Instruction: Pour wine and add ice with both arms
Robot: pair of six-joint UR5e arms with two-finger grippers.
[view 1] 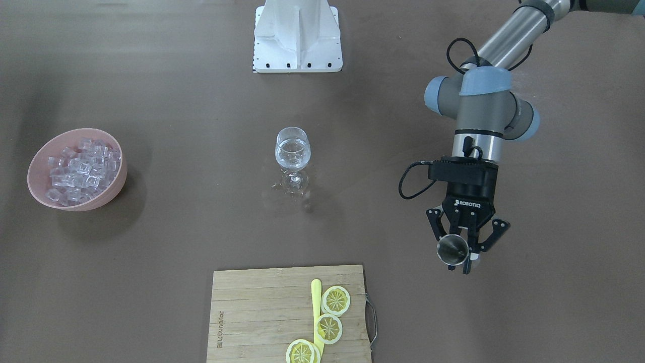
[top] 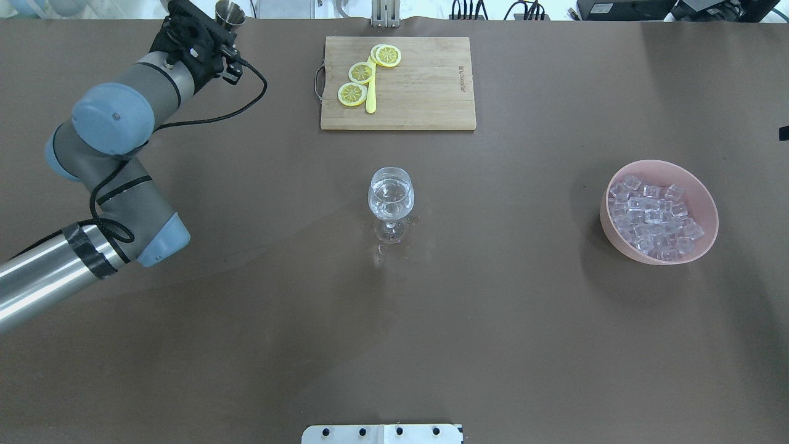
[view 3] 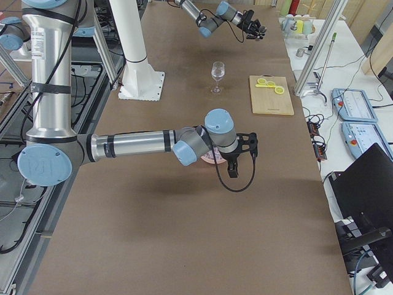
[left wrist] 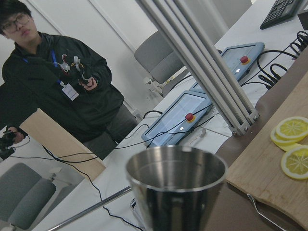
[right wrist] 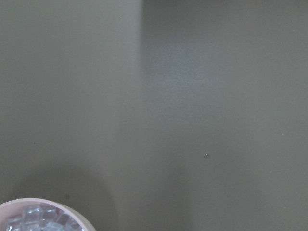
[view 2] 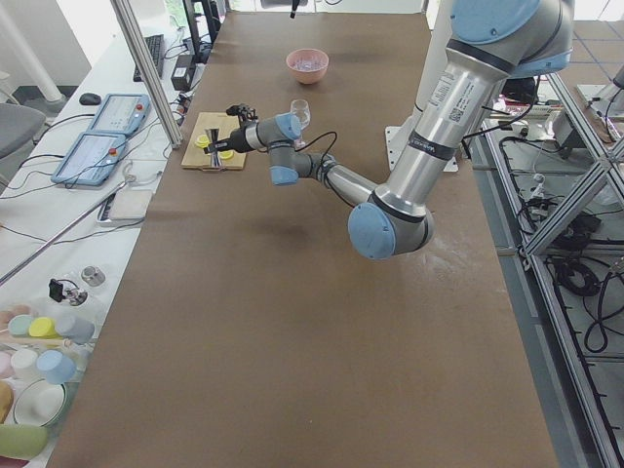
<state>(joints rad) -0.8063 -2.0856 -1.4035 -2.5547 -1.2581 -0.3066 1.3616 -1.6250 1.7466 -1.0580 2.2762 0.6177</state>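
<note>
A wine glass point(view 1: 292, 151) stands at the table's middle with clear liquid, the wine, in its bowl; it also shows in the overhead view point(top: 391, 197). The ice point(view 1: 80, 169) is a heap of clear cubes in a pink bowl point(view 1: 113, 189), also seen from overhead point(top: 709, 237). My left gripper point(view 1: 461, 250) is shut on a small steel measuring cup point(view 1: 452, 250), held upright near the table's far left corner point(top: 229, 13); the left wrist view shows the cup point(left wrist: 175, 187) close up. My right gripper point(view 3: 241, 150) hovers beside the bowl; it is open.
A bamboo cutting board point(view 1: 262, 312) carries three lemon slices point(view 1: 336, 301) and a yellow knife point(view 1: 316, 302). The white pedestal base point(view 1: 297, 38) stands behind the glass. The right wrist view shows bare table and the bowl's rim point(right wrist: 48, 204). An operator sits beyond the table's edge point(left wrist: 53, 91).
</note>
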